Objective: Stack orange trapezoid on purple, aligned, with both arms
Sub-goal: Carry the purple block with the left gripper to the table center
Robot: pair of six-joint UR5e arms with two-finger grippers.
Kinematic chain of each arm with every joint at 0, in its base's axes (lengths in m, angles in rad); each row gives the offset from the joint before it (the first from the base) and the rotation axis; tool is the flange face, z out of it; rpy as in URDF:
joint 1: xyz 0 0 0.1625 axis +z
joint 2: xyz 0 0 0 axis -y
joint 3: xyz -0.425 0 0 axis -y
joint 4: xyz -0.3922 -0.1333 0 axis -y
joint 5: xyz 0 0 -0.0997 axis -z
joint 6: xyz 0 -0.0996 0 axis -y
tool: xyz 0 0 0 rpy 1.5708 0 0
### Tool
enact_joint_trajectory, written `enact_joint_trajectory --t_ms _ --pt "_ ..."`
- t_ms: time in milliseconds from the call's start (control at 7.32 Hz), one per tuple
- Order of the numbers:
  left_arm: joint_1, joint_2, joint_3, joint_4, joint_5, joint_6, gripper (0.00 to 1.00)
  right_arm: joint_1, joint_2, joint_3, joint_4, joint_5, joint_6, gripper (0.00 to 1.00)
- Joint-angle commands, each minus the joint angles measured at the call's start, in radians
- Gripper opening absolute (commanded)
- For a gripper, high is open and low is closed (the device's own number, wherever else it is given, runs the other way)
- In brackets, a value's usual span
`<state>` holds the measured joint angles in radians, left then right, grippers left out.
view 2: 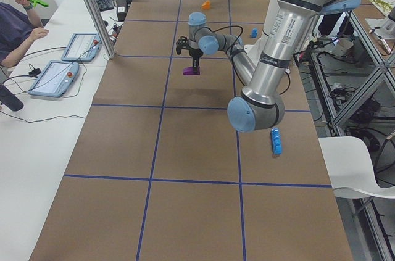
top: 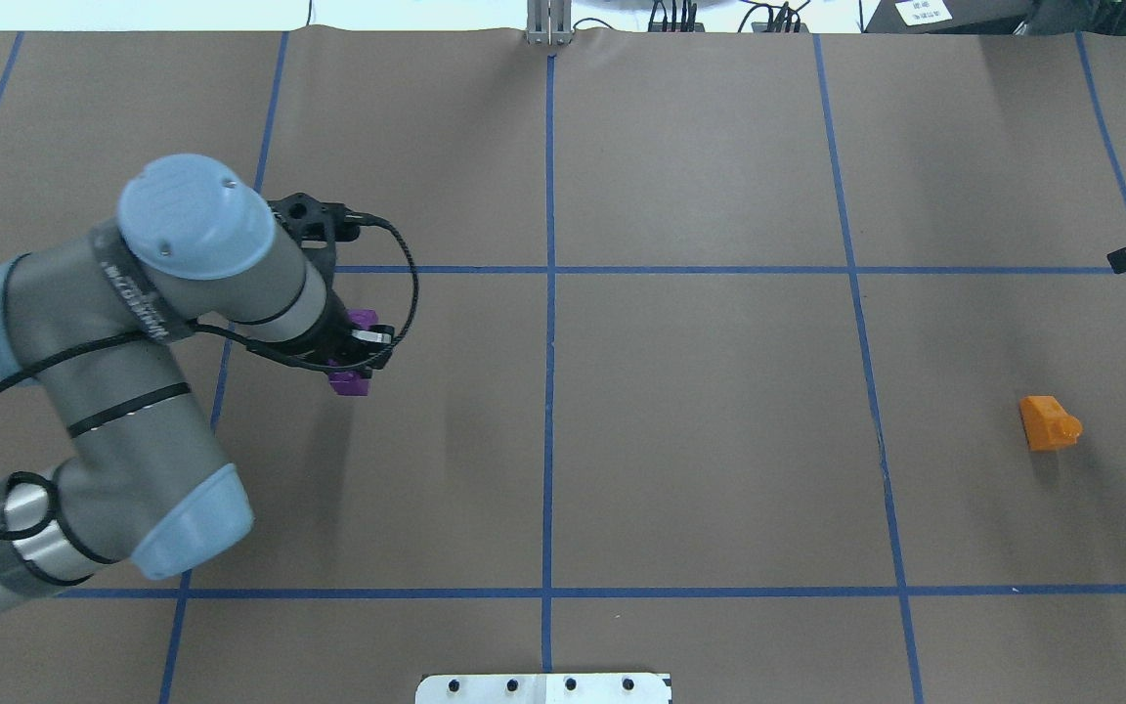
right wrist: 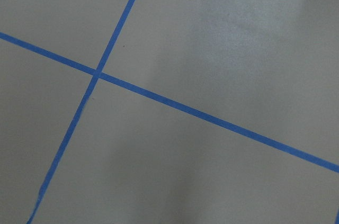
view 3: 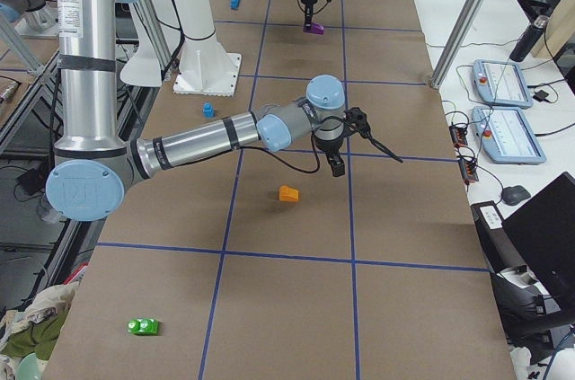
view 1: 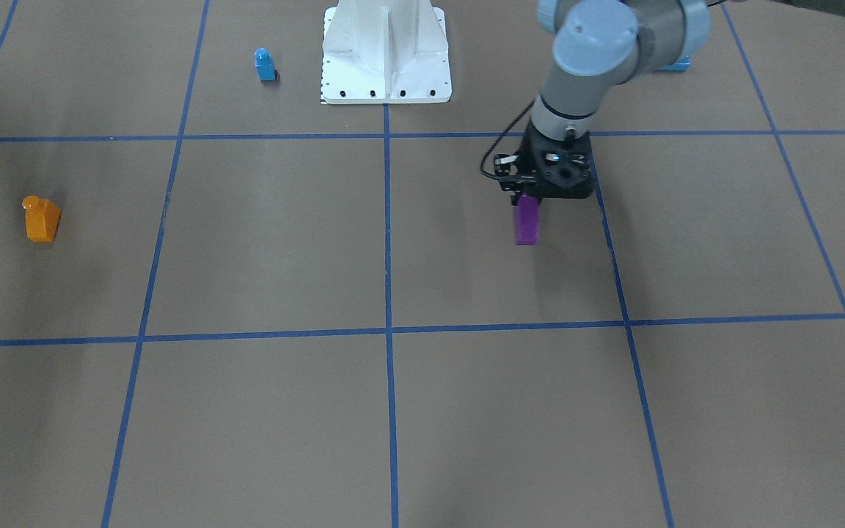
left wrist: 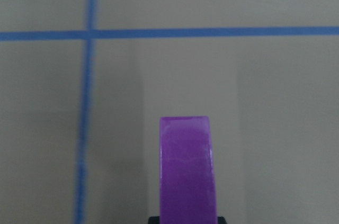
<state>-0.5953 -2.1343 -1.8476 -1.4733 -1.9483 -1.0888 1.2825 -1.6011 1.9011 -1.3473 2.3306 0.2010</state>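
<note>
We hold the glossy dark purple sloped plastic block [view 1: 526, 224] in the left pincer [view 1: 529, 196]; tilted release could spoil alignment.

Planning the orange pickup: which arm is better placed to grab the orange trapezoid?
Right. The orange trapezoid lies in the robot's right half, with the right gripper hovering close by; the left gripper is far off, its jaws at the purple block.

Gripped trapezoid [top: 353, 381] at left, lone trapezoid [top: 1049, 422] well apart at right.
</note>
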Motion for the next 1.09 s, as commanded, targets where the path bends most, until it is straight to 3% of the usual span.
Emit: enact_joint_trajectory --t_ms 0,137,410,956 --pt "0.074 -0.290 0.275 0.022 0.071 -0.045 0.00 -0.002 0.001 0.000 -0.001 0.000 0.000 1.00" --pt "0.077 -0.362 0.391 -0.023 0.071 -0.043 0.00 0.000 0.001 -0.002 -0.001 0.000 0.000 1.00" --pt "0.078 -0.369 0.522 -0.174 0.072 -0.040 0.00 0.000 0.003 -0.002 -0.001 0.000 0.000 1.00" --pt "0.080 -0.429 0.605 -0.179 0.072 -0.036 0.00 -0.002 0.004 -0.002 -0.001 -0.002 0.000 1.00"
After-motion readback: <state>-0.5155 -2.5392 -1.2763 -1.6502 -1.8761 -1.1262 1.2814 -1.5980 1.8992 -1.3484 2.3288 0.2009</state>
